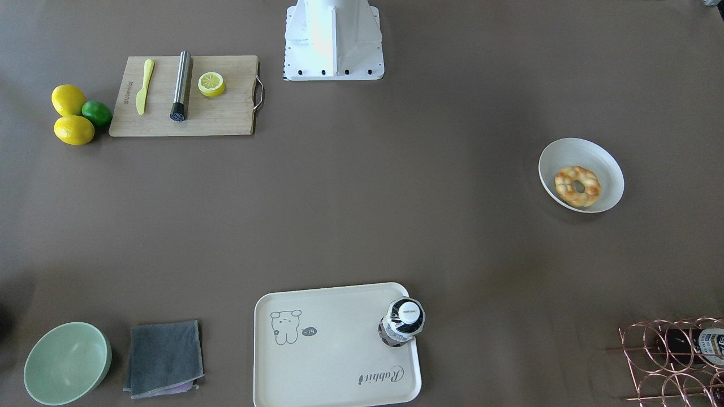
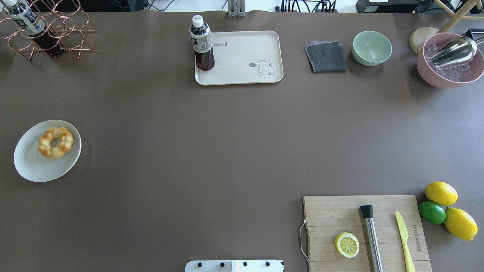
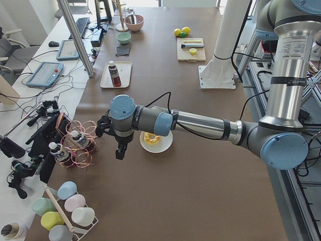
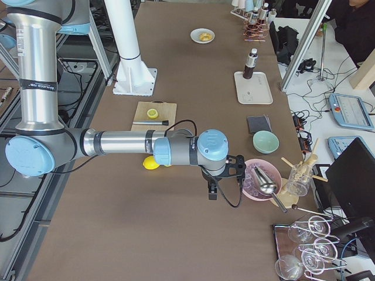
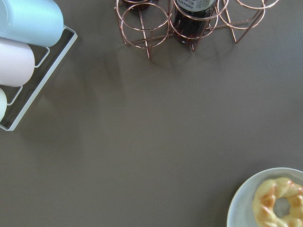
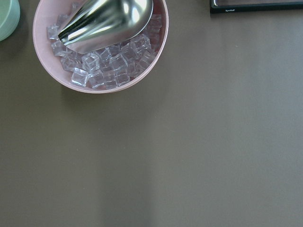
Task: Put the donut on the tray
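Observation:
The donut (image 2: 55,142), a golden-brown braided ring, lies in a white round bowl (image 2: 34,166) at the table's left side; it also shows in the front view (image 1: 577,186) and at the lower right of the left wrist view (image 5: 281,208). The cream tray (image 2: 242,56) with the rabbit drawing sits at the far middle, with a dark drink bottle (image 2: 202,43) standing on its left corner. My left gripper (image 3: 120,150) hangs above the table beside the bowl, towards the wire rack; it is open. My right gripper (image 4: 213,192) hangs near the pink bowl; it is open.
A copper wire rack (image 2: 49,26) with bottles stands at the far left. A grey cloth (image 2: 326,56), a green bowl (image 2: 372,48) and a pink bowl of ice with a scoop (image 2: 450,60) stand at the far right. A wooden cutting board (image 2: 340,215) with a lemon half, lemons and a lime lies near right.

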Controlling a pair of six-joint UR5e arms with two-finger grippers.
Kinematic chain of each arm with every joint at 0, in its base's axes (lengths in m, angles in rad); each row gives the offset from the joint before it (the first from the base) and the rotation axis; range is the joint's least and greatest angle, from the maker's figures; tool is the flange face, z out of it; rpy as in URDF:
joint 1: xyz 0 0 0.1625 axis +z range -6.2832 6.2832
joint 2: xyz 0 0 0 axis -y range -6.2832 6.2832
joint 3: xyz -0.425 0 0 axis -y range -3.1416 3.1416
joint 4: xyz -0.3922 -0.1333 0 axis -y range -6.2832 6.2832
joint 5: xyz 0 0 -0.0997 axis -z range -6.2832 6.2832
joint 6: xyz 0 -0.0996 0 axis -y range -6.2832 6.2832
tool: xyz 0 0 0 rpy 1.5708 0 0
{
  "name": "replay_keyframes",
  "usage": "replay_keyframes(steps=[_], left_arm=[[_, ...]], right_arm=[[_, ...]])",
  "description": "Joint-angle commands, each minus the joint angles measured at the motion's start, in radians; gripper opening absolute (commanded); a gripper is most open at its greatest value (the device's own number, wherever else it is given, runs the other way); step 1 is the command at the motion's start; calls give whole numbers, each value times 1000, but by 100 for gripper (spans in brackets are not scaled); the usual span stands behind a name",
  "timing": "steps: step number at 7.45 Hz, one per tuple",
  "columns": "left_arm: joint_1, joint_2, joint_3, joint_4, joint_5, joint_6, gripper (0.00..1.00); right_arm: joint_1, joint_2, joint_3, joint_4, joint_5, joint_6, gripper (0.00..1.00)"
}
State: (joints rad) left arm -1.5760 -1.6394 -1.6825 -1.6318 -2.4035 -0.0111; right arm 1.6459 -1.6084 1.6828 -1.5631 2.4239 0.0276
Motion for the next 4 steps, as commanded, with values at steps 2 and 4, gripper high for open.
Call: replay_keyframes(steps=[2,4], left_arm=[[202,50,-82,-139,6,-397,98],[328,185,-54,-512,55,-624,98]], right_arm=[[-2,-1,0,0,6,3,100],[-3,-1,-2,0,7,5,100]])
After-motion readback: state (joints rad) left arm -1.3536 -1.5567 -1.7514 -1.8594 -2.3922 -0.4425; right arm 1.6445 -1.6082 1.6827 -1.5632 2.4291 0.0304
